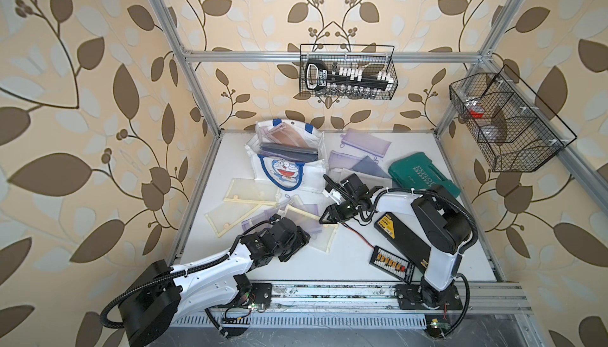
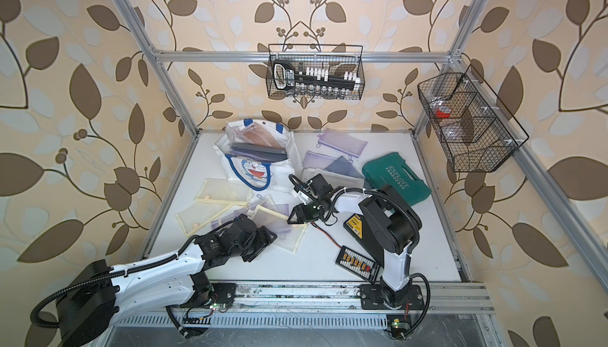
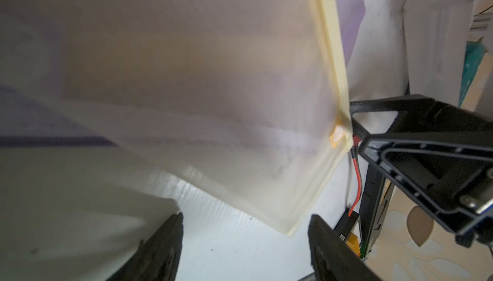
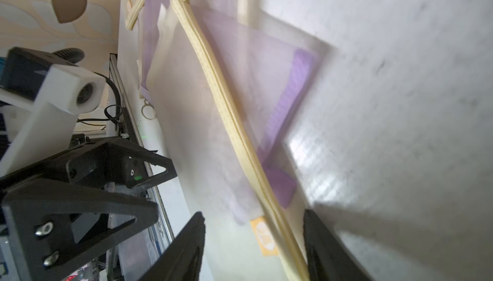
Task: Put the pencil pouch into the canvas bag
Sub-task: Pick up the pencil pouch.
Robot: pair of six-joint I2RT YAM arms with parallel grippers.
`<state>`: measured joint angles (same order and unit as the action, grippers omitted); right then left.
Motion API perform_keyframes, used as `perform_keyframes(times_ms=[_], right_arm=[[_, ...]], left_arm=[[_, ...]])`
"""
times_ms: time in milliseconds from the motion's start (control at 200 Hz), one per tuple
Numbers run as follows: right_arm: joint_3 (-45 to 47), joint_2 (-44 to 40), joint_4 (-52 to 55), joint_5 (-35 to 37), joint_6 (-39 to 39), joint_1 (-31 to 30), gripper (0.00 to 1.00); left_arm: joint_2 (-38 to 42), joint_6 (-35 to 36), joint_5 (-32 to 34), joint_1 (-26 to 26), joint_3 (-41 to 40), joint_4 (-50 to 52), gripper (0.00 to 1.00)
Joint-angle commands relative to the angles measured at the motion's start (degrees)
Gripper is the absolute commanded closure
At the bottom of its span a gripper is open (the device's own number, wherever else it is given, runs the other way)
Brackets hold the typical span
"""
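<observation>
The white canvas bag (image 1: pixel 285 171) (image 2: pixel 255 169), with a blue cat face on its pocket, stands at the back left of the table and holds several pouches. A mesh pencil pouch with yellow trim (image 1: pixel 326 240) (image 2: pixel 293 237) (image 3: pixel 213 93) (image 4: pixel 213 85) lies mid-table over purple pouches. My right gripper (image 1: pixel 323 219) (image 2: pixel 291 218) (image 4: pixel 253 214) is open and low over the pouch's corner. The yellow zip edge runs between its jaws, close against one finger. My left gripper (image 1: pixel 304 238) (image 3: pixel 245 217) is open just short of the pouch's other corner, with bare table between its fingers.
A green tool case (image 1: pixel 424 175) lies at the right. A black box with a yellow label (image 1: pixel 391 226), a connector strip (image 1: pixel 391 264) and a red-black wire (image 1: pixel 362 235) sit beside the right arm. More pouches lie at the back (image 1: pixel 365 144) and left (image 1: pixel 250 190). Wire baskets (image 1: pixel 348 72) hang on the frame.
</observation>
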<state>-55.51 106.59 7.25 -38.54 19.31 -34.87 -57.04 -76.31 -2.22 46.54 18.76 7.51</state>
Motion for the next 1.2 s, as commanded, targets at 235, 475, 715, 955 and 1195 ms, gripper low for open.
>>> perform_keyframes(times_ms=[235, 475, 715, 955, 1195], right_arm=[[8.7, -7.0, -3.5, -2.2, 2.3, -1.9, 0.67], [10.7, -6.8, -4.9, -2.9, 2.8, -2.3, 0.73], [11.8, -7.0, -5.0, -3.1, 2.7, -2.4, 0.86], [12.8, -9.7, -3.8, -2.4, 1.1, -2.6, 1.0], [13.5, -13.0, -3.2, -1.7, -1.1, -3.2, 1.0]], left_arm=[[-2.5, 1.5, 1.5, 0.4, -0.7, -6.5, 0.39], [-2.9, 3.8, 0.8, 0.6, -1.0, -9.8, 0.48], [-2.8, 8.0, -0.9, 1.5, 1.8, -9.6, 0.62], [0.1, 7.8, 0.1, 2.5, 2.8, -7.9, 0.68], [2.0, 10.2, 0.4, 2.6, 6.5, -2.0, 0.73]])
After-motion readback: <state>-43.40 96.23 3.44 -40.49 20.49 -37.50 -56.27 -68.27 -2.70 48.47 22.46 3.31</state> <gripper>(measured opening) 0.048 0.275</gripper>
